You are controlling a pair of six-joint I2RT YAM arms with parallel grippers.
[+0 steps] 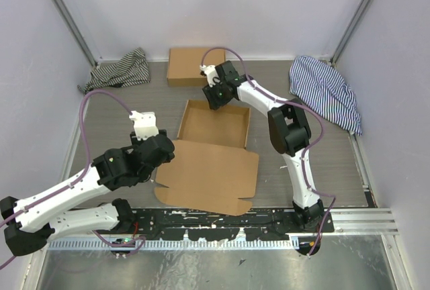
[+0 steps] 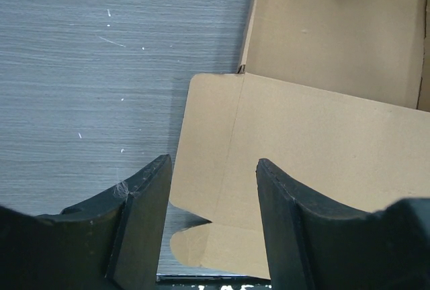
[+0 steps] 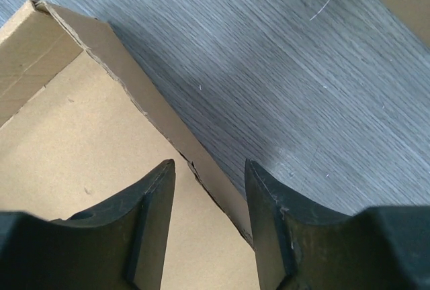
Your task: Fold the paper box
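Observation:
The paper box (image 1: 213, 125) lies mid-table as a brown tray with its walls up. Its flat lid panel (image 1: 209, 174) reaches toward the near edge. My left gripper (image 1: 163, 157) is open and empty above the lid's left side flap (image 2: 208, 142); the tray's corner (image 2: 243, 68) shows ahead of it. My right gripper (image 1: 216, 97) is open and hangs over the tray's far wall. In the right wrist view the wall (image 3: 168, 112) runs between the two fingers, and the gripper (image 3: 209, 166) does not grip it.
A ready-formed brown cardboard box (image 1: 195, 66) stands at the back. A striped grey cloth (image 1: 121, 68) lies at the back left and a blue striped cloth (image 1: 326, 92) at the right. A metal rail (image 1: 222, 221) runs along the near edge.

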